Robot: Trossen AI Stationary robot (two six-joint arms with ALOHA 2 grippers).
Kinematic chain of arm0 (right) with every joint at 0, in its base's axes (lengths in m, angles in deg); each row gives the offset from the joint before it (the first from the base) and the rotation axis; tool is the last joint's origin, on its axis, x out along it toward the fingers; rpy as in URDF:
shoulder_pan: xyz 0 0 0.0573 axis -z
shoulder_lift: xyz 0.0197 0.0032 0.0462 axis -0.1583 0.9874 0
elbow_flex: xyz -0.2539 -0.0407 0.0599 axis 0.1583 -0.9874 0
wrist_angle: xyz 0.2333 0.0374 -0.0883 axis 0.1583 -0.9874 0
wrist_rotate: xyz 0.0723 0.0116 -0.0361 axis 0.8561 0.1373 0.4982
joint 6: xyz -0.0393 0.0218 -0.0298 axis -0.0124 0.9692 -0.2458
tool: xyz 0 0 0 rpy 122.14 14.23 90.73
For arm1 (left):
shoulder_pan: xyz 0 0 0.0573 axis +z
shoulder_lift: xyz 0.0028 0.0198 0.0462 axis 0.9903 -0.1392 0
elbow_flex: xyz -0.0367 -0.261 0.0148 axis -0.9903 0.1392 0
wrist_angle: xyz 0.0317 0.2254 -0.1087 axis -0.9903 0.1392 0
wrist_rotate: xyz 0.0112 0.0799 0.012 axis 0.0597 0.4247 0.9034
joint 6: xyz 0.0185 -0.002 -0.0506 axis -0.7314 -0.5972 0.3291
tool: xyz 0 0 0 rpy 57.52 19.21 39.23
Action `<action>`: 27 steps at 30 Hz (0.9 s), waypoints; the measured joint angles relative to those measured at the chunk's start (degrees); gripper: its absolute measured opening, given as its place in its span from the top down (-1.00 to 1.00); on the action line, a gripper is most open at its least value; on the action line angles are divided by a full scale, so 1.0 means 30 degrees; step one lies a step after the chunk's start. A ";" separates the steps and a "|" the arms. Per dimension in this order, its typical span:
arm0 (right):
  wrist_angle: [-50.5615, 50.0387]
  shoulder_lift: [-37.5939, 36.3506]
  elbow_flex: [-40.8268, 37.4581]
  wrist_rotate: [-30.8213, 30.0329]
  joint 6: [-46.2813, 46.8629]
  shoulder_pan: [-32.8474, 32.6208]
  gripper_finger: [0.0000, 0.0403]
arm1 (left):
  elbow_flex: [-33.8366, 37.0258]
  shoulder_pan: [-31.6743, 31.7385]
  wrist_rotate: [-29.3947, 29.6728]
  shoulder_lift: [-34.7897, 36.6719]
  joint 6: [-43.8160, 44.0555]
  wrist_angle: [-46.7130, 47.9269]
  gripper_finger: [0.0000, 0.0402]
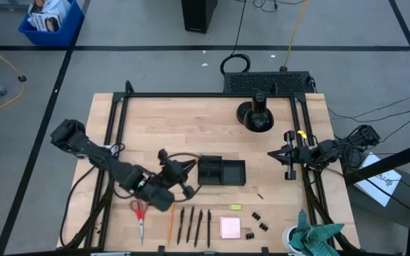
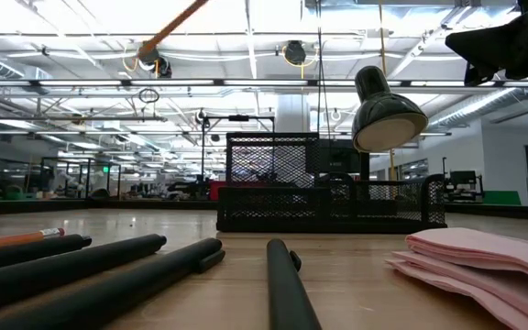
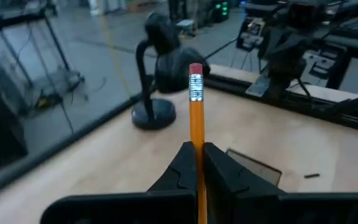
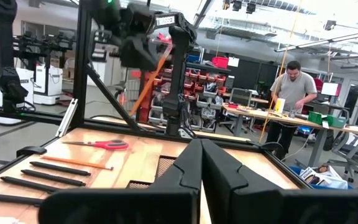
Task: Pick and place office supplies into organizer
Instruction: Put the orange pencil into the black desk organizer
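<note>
My left gripper (image 1: pixel 182 171) hovers just left of the black organizer (image 1: pixel 221 171), shut on an orange pencil (image 3: pixel 196 118) whose eraser end (image 3: pixel 196 68) sticks out past the fingertips. The same pencil (image 4: pixel 146 84) slants in the air in the right wrist view. Near the front edge lie red-handled scissors (image 1: pixel 139 212), a second orange pencil (image 1: pixel 170 225), several dark pens (image 1: pixel 194 226), a pink sticky pad (image 1: pixel 230 227), a small eraser (image 1: pixel 235 207) and black binder clips (image 1: pixel 258 222). My right gripper (image 4: pixel 201 163) waits shut at the table's right side (image 1: pixel 285 155). My left gripper pinches the pencil's orange shaft (image 3: pixel 197 140) between its two fingers (image 3: pixel 182 165), some way below the eraser end. The pencil is lifted clear of the table and slants (image 2: pixel 168 30), its eraser end free beyond the fingertips.
A black desk lamp on a round base (image 1: pixel 255 114) stands at the far side behind the organizer. A teal-green plant in a white pot stands at the near right corner. A black frame rail (image 1: pixel 205 95) borders the wooden table. A person (image 4: pixel 293 93) stands in the room beyond.
</note>
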 joint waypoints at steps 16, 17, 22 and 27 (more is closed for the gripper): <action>0.0030 0.0002 0.0003 -0.0022 -0.0004 0.0004 1.00 | 0.0000 0.4828 -1.4333 -0.0029 -1.4065 -1.1779 0.91; 0.0055 0.0002 0.0006 -0.0022 0.0004 0.0004 1.00 | 0.0000 0.5146 -1.5075 -0.0029 -1.4188 -1.2130 0.92; 0.0084 0.0002 0.0000 -0.0036 0.0043 0.0000 1.00 | 0.0000 0.6474 -1.7962 -0.0314 -1.4000 -1.2720 0.98; 0.0130 -0.0001 0.0002 -0.0061 0.0046 0.0002 1.00 | 0.0957 0.7211 -1.9947 -0.0906 -1.3909 -1.4300 0.91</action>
